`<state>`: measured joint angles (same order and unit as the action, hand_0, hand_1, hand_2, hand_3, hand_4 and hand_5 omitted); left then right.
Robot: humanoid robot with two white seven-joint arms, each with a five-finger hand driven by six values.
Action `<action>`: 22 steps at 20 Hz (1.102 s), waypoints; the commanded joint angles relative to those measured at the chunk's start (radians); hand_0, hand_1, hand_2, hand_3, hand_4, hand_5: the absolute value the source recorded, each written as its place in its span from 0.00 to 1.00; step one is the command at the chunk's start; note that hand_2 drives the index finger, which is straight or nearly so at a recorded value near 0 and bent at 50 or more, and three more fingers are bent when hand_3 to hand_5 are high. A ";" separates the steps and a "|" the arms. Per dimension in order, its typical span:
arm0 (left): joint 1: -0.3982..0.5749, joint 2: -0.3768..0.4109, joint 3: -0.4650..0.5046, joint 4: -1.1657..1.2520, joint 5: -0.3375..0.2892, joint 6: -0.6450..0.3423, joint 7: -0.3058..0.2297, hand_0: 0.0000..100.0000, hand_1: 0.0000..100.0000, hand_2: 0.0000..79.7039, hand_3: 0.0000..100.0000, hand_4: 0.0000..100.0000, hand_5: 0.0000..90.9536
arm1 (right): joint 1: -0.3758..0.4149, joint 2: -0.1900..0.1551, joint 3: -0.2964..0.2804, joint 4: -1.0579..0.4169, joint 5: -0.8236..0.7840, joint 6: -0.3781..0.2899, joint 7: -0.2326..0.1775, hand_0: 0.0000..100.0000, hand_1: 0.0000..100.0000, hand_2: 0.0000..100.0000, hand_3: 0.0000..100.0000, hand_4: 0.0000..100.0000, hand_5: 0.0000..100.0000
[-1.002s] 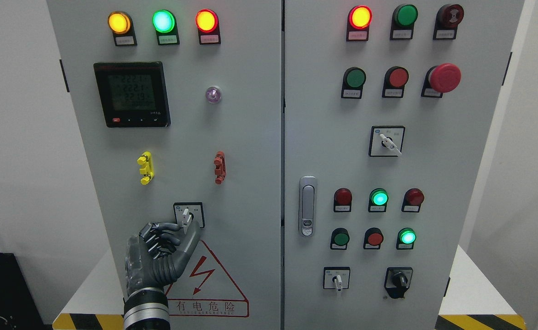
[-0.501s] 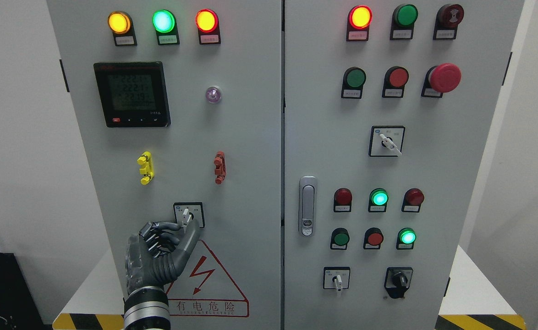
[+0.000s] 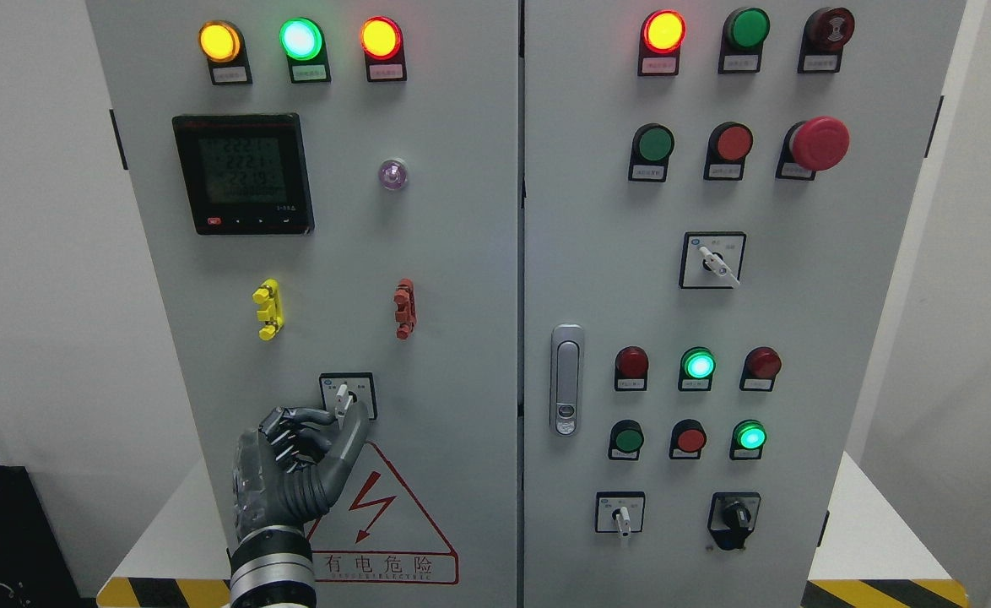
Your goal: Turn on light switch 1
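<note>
A small rotary selector switch (image 3: 342, 395) with a white lever sits in a black-framed plate low on the left cabinet door (image 3: 453, 253). The lever stands nearly upright. My left hand (image 3: 337, 417) reaches up from the bottom left. Its thumb lies against the right of the lever's lower end and its index finger against the left, pinching it. The other fingers (image 3: 293, 441) are curled below. My right arm is out of view.
A red-bordered lightning warning triangle (image 3: 377, 515) lies just below the switch. Yellow (image 3: 268, 309) and red (image 3: 405, 309) clips and a digital meter (image 3: 243, 173) are above. The right door carries the door handle (image 3: 566, 379), more selector switches (image 3: 712, 260) and lit lamps.
My left hand has shifted only a few pixels and stays pinched on the lever, which remains nearly upright.
</note>
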<state>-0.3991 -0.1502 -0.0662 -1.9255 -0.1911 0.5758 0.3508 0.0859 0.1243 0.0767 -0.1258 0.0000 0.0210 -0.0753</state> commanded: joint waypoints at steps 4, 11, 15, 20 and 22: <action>-0.006 -0.002 -0.003 0.000 -0.007 0.016 0.002 0.11 0.69 0.75 0.87 0.86 0.84 | 0.000 0.000 0.000 0.000 -0.025 0.000 0.000 0.00 0.00 0.00 0.00 0.00 0.00; -0.012 -0.002 -0.003 0.005 -0.007 0.022 0.002 0.12 0.69 0.75 0.88 0.86 0.84 | 0.000 0.000 0.000 0.000 -0.025 0.000 0.000 0.00 0.00 0.00 0.00 0.00 0.00; -0.014 -0.002 -0.003 0.006 -0.007 0.029 0.002 0.12 0.69 0.75 0.88 0.86 0.84 | 0.000 0.000 0.000 0.000 -0.025 0.000 0.000 0.00 0.00 0.00 0.00 0.00 0.00; -0.018 -0.002 -0.003 0.006 -0.007 0.030 0.002 0.13 0.68 0.75 0.88 0.86 0.84 | 0.000 0.000 0.000 0.000 -0.025 0.000 0.000 0.00 0.00 0.00 0.00 0.00 0.00; -0.020 -0.002 -0.003 0.006 -0.007 0.036 0.002 0.14 0.68 0.75 0.89 0.86 0.84 | 0.000 0.000 0.000 0.000 -0.025 0.000 0.000 0.00 0.00 0.00 0.00 0.00 0.00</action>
<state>-0.4146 -0.1516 -0.0685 -1.9208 -0.1978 0.6066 0.3524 0.0859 0.1242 0.0767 -0.1258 0.0000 0.0212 -0.0753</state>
